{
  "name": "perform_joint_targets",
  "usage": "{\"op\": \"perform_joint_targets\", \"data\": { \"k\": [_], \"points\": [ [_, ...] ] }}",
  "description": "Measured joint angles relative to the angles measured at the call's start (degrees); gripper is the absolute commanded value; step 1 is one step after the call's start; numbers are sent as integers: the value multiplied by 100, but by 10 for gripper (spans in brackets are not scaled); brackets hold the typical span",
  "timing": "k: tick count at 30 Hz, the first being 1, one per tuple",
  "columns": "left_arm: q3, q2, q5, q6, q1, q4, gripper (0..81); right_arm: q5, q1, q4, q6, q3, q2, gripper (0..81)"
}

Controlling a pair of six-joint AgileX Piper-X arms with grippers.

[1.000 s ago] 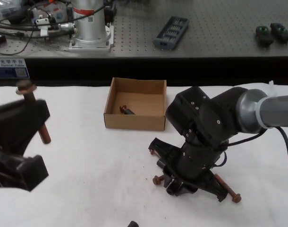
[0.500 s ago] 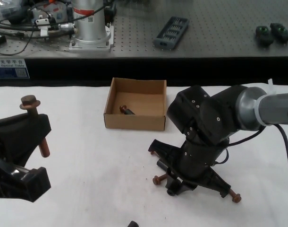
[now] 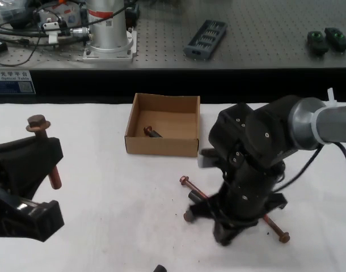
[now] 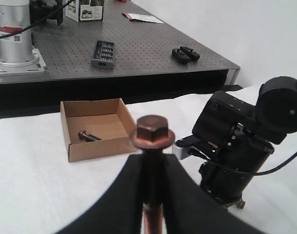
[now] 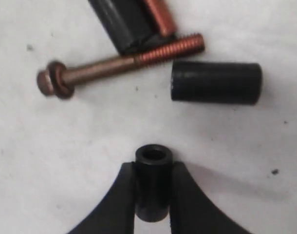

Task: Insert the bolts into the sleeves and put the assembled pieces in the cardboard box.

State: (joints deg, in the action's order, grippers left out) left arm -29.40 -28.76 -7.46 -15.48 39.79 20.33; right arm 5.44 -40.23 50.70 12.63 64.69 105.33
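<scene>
Quick headcount: one cardboard box (image 3: 161,146) with one assembled piece (image 3: 152,132) inside it. Copper bolts: one bolt (image 4: 152,134) held up off the bench, plus three more bolts (image 3: 184,180) (image 3: 188,216) (image 3: 282,237) lying on it. Black sleeves: one sleeve (image 5: 153,187) held level in the right gripper, one sleeve (image 5: 215,82) on its side, and maybe a third sleeve (image 5: 120,19), can't tell.
</scene>
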Motion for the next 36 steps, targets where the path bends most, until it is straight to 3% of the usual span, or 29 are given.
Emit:
{"op": "perform_joint_targets", "data": {
  "k": [7,13,24,36],
  "points": [
    [0,-974,614,-135,0,-647,6,-204,48,-568,-528,-1328,-1324,23],
    [5,-2115,968,-428,0,-2281,6,440,140,-2187,-542,-2572,-2533,23],
    [20,-4771,1379,-468,0,-4414,6,1181,246,-4643,-255,-3961,-2563,23],
    [20,-6078,1405,-468,0,-6262,6,1727,256,-6644,-111,-4194,-2563,23]
  ]
}}
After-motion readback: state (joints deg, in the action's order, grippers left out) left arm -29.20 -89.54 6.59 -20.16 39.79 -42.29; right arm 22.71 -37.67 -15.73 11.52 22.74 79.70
